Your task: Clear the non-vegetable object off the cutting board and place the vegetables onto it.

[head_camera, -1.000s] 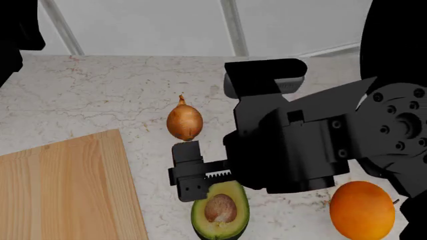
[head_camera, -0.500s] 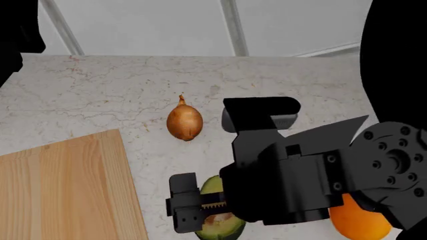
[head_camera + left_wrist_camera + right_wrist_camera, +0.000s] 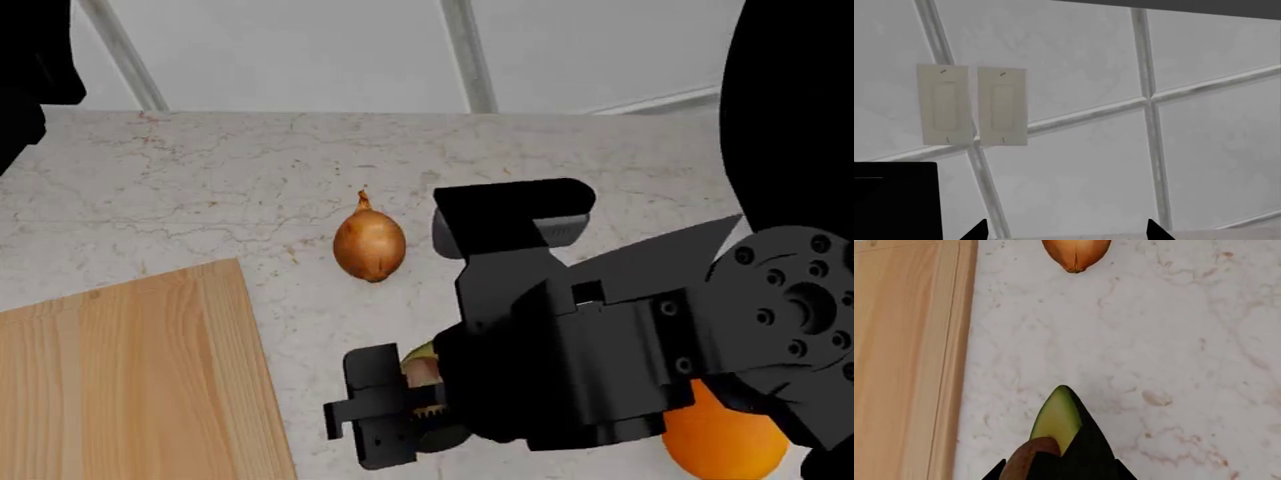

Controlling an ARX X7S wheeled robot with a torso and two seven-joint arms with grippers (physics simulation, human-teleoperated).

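The halved avocado (image 3: pixel 1057 417) with its brown pit (image 3: pixel 1026 460) stands tilted on edge between the jaws of my right gripper (image 3: pixel 1059 474), which is shut on it. In the head view the right gripper (image 3: pixel 387 420) covers most of the avocado (image 3: pixel 419 362). The brown onion (image 3: pixel 368 243) lies on the counter just beyond; it also shows in the right wrist view (image 3: pixel 1076 252). The wooden cutting board (image 3: pixel 120 380) lies to the left, bare where it shows. The orange fruit (image 3: pixel 721 440) lies on the counter at the right, behind my right arm. My left gripper (image 3: pixel 1066 235) is open, raised and facing the wall.
The marble counter (image 3: pixel 200 180) ends at a tiled wall (image 3: pixel 334 50) at the back. Two white switch plates (image 3: pixel 974 105) hang on the wall in front of the left wrist camera. The board's edge (image 3: pixel 954 365) runs beside the avocado.
My right gripper came down over the avocado half and closed on it. The avocado, which lay flat with its pit up, now stands tilted in the jaws. The onion and orange have not moved.
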